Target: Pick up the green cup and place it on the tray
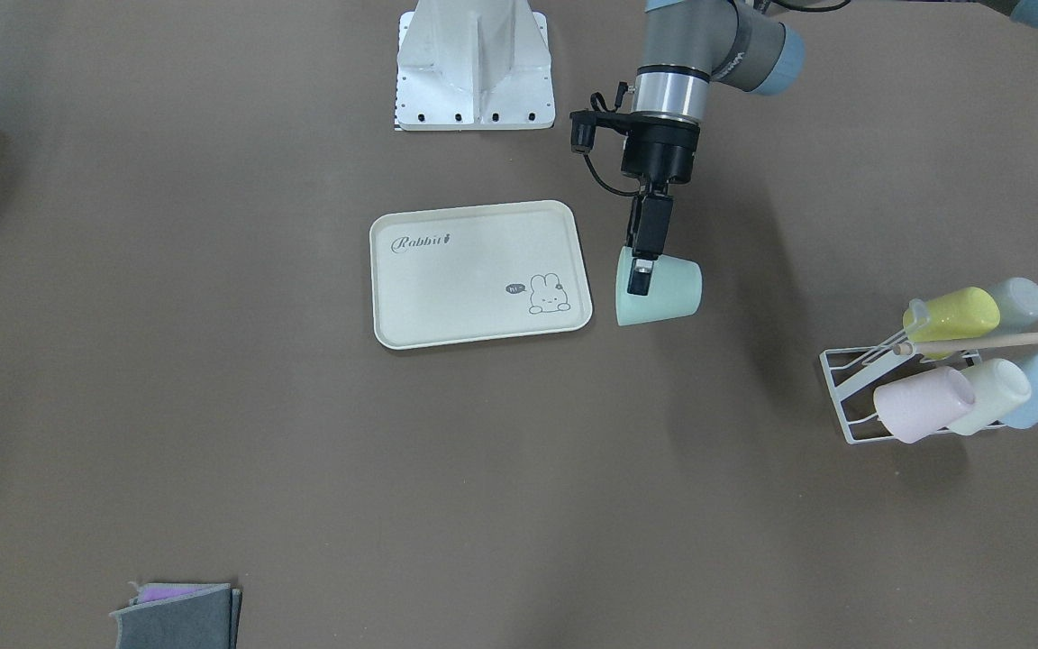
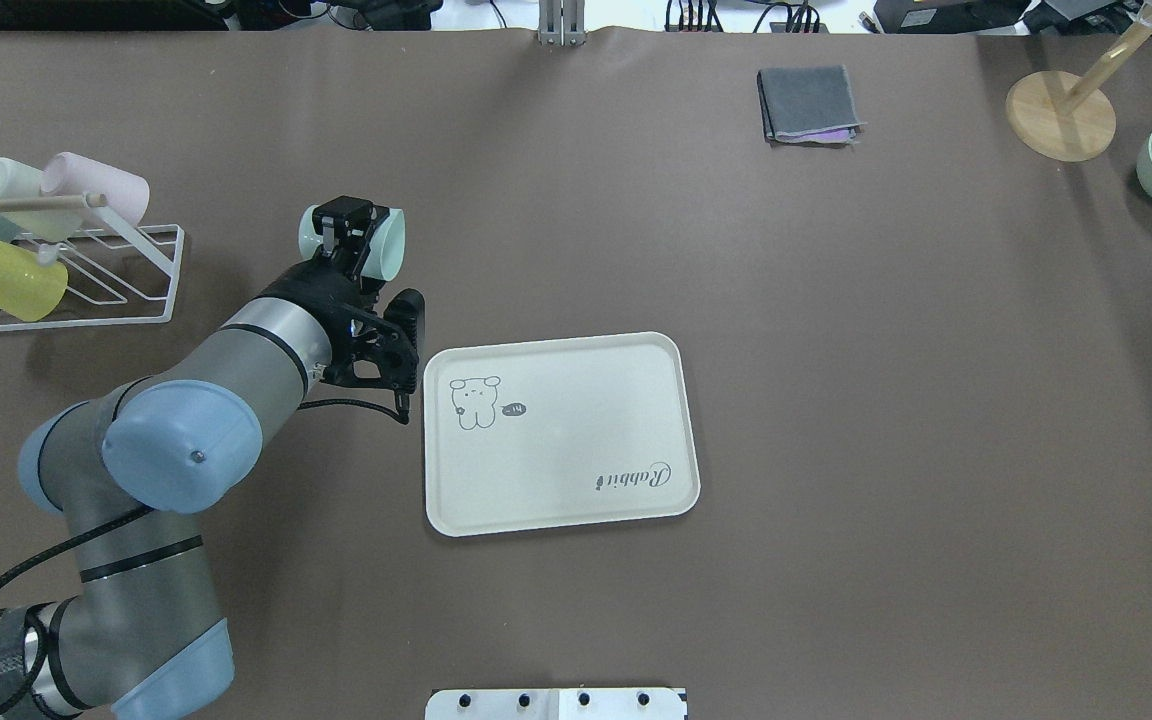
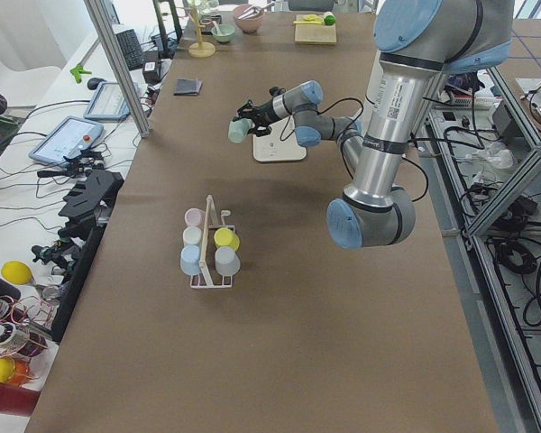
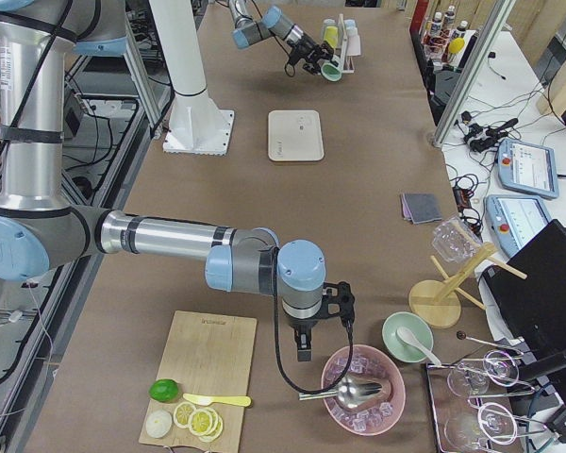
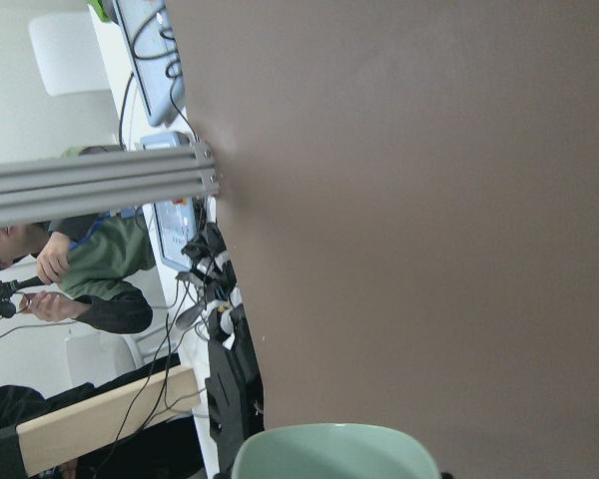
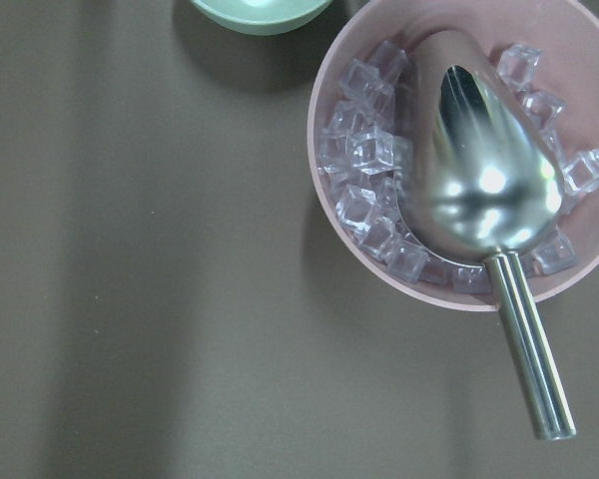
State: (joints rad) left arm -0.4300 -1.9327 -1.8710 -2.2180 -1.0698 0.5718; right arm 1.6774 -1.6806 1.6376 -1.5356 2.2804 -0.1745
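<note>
The step in hand is the carry. The left gripper (image 1: 641, 270) is clamped on the green cup (image 1: 674, 293), gripping across its body. The cup lies on its side in the grip, mouth turned toward the tray (image 1: 465, 279). It sits just beside the tray's short edge nearest the bunny drawing, well apart from the white wire cup rack (image 1: 843, 397). From the left side view it appears to be lifted off the table, though the angle makes that hard to confirm.

The next move, as I judge it, calls for shifting the cup sideways over the raised rim. The wrist then has to rotate so the cup stands on its base or mouth before the fingers let go.

The tray carries the script word "Rabbit". The small speech bubble by the bunny reads "Hi".

The right gripper (image 4: 305, 347) hangs over a pink bowl of ice cubes (image 6: 319, 130) with a metal scoop (image 6: 479, 170). I cannot tell how its jaws stand.
</note>
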